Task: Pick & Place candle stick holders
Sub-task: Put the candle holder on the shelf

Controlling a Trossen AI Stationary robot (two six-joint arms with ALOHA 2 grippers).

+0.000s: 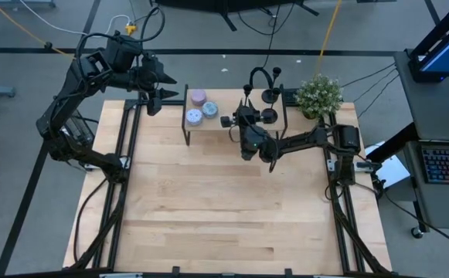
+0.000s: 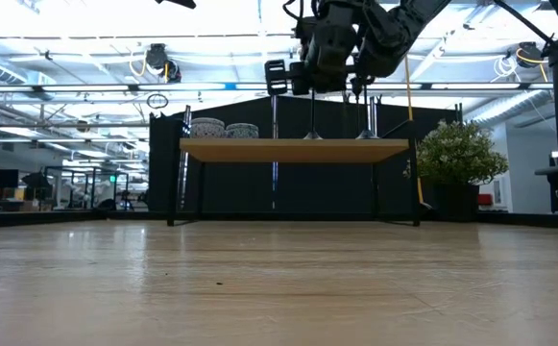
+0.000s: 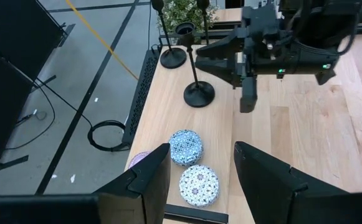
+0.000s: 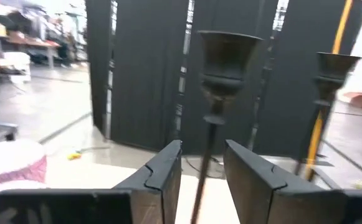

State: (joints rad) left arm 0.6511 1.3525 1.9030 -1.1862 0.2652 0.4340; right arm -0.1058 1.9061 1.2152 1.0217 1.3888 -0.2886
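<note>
Three black candle stick holders stand on the wooden shelf [image 2: 298,149] at the table's far side. The nearest one [image 3: 198,93] rests on its round base, cup [image 4: 224,56] up. My right gripper [image 4: 202,180] is open and level at this holder; its fingers stand on either side of the thin stem [image 4: 207,149] without touching it. It also shows in the high view [image 1: 238,117] and the left wrist view [image 3: 200,57]. A second holder [image 4: 333,74] stands beside it, and a third [image 3: 171,57] farther back. My left gripper [image 3: 199,180] hangs open above the shelf's left end [image 1: 158,94].
Three round patterned candle tins [image 3: 185,147] [image 3: 199,185] [image 1: 198,96] sit on the shelf's left part, below my left gripper. A potted green plant [image 1: 319,95] stands at the shelf's right end. The wide wooden table top [image 1: 224,208] lies in front of the shelf.
</note>
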